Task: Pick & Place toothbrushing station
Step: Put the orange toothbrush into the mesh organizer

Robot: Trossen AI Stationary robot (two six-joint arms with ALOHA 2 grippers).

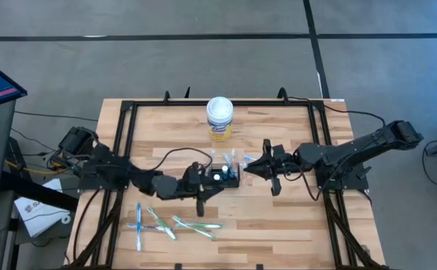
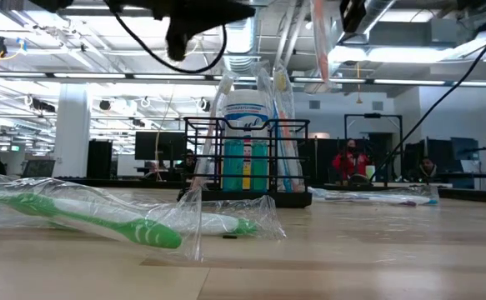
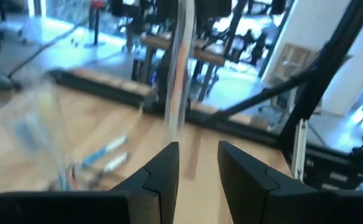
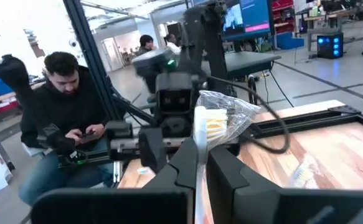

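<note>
Two grippers meet at the toothbrushing station [image 1: 224, 174], which stands upright at table centre, at six o'clock from the white canister [image 1: 219, 118]. The right gripper [image 4: 200, 163], at the caddy's three o'clock, is clamped on a wrapped toothbrush [image 4: 205, 127], bristles up. The left gripper [image 3: 195, 163], at its nine o'clock, is partly open and empty. The loading step looks underway. Next, the brush probably needs lowering upright into the caddy. More wrapped toothbrushes [image 1: 175, 223] lie at seven o'clock.
</note>
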